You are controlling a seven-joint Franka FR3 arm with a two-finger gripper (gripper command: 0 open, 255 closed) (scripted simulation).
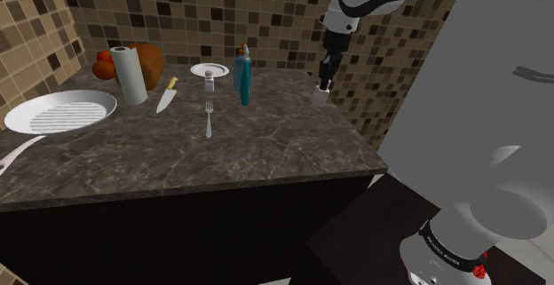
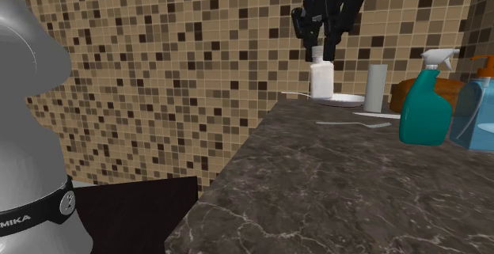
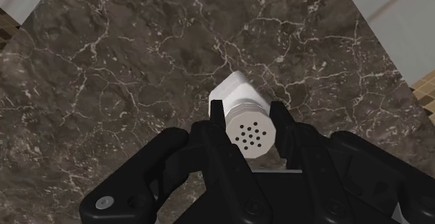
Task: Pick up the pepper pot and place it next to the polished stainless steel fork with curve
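Observation:
My black gripper (image 1: 325, 81) is shut on a white pepper pot (image 1: 320, 96) near the counter's right edge in the shoulder view. In the wrist view the fingers (image 3: 217, 116) clasp the pot (image 3: 245, 135) on both sides just below its holed lid. In the second exterior view the gripper (image 2: 321, 53) holds the pot (image 2: 321, 80) upright, its base well above the counter. The silver fork (image 1: 209, 120) lies flat mid-counter, well to the shoulder view's left of the pot, and shows as a thin fork (image 2: 354, 123) beyond it.
A teal spray bottle (image 1: 245, 81) and a blue dispenser (image 1: 238, 68) stand between pot and fork. Behind the fork are a small shaker (image 1: 209, 81) and a white plate (image 1: 209, 68). Farther left: a yellow-handled knife (image 1: 167, 95), a paper towel roll (image 1: 132, 75), a white pan (image 1: 60, 113).

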